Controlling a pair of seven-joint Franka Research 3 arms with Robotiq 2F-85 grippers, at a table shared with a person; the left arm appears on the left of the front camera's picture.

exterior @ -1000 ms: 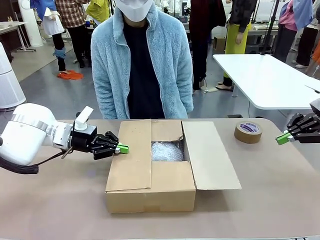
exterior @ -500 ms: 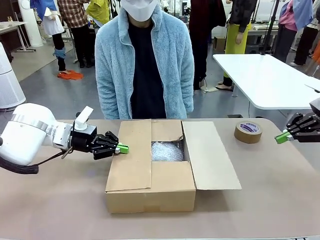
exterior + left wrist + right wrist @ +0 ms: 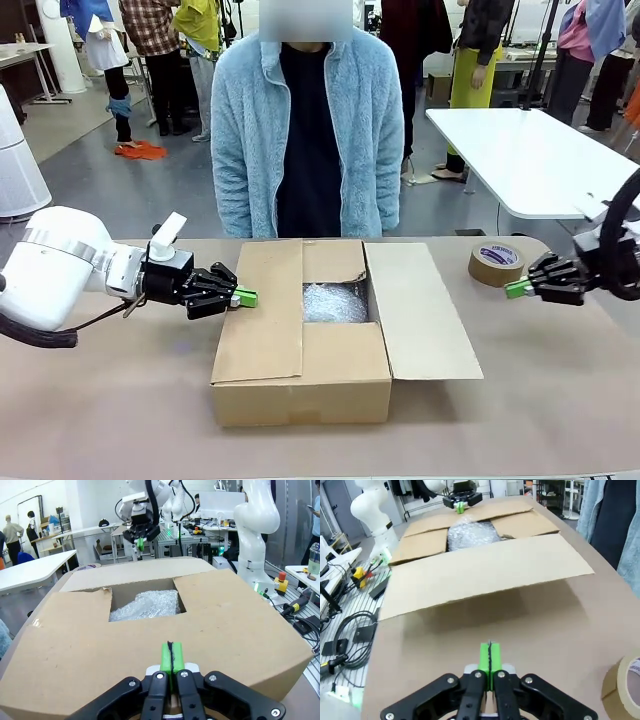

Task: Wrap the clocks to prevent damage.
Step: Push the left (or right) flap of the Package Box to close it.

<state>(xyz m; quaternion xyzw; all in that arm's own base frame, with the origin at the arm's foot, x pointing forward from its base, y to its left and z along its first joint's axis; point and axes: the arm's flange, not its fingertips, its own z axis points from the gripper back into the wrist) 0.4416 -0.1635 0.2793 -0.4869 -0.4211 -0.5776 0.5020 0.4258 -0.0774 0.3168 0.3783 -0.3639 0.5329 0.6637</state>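
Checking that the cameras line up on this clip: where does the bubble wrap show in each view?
Front view: bubble wrap in the open gap between the flaps, picture centre.
Left wrist view: bubble wrap in that gap, just left of centre.
Right wrist view: bubble wrap near the top, around centre.
Shared landmark: the cardboard box around it.

Front camera facing person, wrist cameras low, sharing box

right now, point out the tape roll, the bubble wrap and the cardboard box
tape roll (image 3: 496, 264), front view, middle of the roll
bubble wrap (image 3: 334, 302), front view, middle of the patch inside the opening
cardboard box (image 3: 300, 402), front view, near side wall
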